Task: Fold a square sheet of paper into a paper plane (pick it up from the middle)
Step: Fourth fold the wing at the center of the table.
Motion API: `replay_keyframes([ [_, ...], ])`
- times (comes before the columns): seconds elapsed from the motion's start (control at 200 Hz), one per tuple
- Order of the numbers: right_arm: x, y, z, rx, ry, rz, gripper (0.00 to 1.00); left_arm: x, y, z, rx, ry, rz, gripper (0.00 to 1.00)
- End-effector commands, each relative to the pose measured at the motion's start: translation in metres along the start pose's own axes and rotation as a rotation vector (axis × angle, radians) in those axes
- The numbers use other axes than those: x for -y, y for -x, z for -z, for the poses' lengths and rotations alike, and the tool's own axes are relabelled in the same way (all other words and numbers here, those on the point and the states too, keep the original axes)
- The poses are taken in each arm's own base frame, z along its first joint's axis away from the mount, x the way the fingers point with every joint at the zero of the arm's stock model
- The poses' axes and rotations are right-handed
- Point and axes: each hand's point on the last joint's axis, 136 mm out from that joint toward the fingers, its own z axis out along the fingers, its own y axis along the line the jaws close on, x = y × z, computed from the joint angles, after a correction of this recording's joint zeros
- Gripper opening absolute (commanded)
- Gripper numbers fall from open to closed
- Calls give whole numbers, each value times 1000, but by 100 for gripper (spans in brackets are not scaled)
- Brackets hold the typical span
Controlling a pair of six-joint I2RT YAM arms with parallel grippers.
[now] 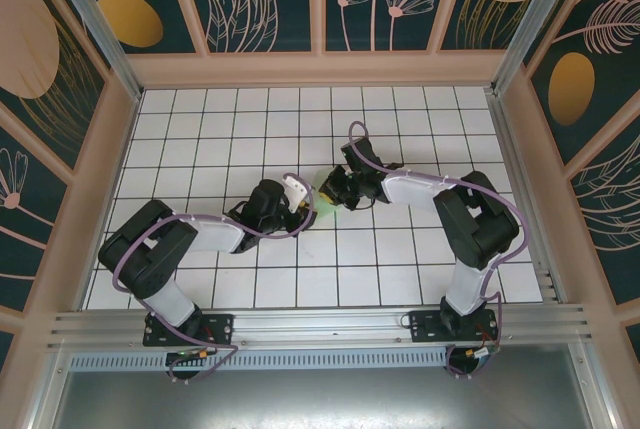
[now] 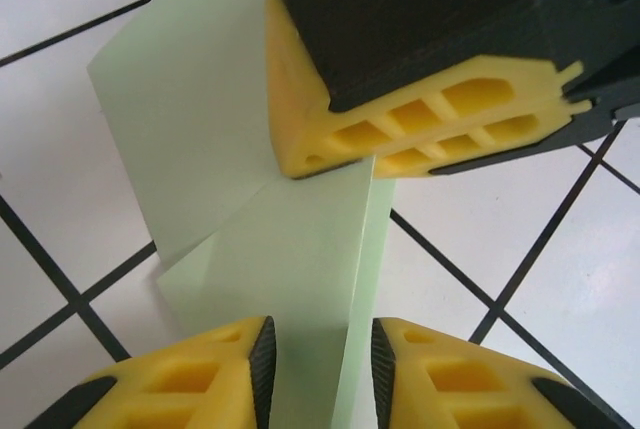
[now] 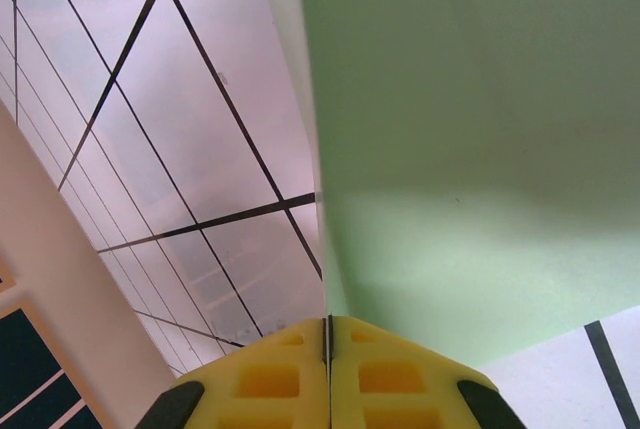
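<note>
Crease step: right gripper (image 3: 328, 331) clamps the half-folded sheet (image 2: 290, 249) at 12 o'clock from your left gripper (image 2: 320, 364), whose fingers stand apart astride the ridge; close squarely, then slide.

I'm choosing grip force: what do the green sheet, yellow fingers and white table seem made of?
Pale mint-green folded sheet: thin matte paper, judging by its sharp creases.
Right end effector's yellow hollow-ribbed fingers: probably moulded plastic or rubber, dull finish.
White black-lined table: likely glossy laminate or tile; it shows sheen.
</note>
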Motion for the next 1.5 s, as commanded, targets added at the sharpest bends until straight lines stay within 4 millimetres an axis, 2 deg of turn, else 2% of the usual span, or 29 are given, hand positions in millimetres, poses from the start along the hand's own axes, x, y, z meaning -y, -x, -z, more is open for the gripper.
replay_keyframes([
  [0.0,-12,3,6,7,17,4,8,5,3,-5,29,-29,-12,36],
  [0.215,-11,3,6,0,20,-4,8,6,1,-11,24,-39,-18,37],
  [0.315,-12,2,6,-3,25,-6,10,6,4,-11,31,-39,-21,34],
  [0.355,-12,3,7,1,25,-5,13,6,4,-11,31,-38,-21,31],
  [0.38,-12,3,7,3,24,-5,15,4,-5,-15,8,-37,-15,30],
  [0.62,-4,13,18,51,-2,46,40,8,-8,-15,-13,-57,-17,19],
  [0.956,-10,28,49,150,40,179,53,16,-11,-18,-57,-110,26,13],
  [1.056,-12,28,60,194,69,222,55,15,-13,-20,-81,-104,62,11],
  [1.171,-3,27,68,233,74,275,56,17,-12,-23,-107,-114,134,10],
  [1.496,28,14,56,199,80,315,50,28,-8,-23,-134,-167,271,8],
])
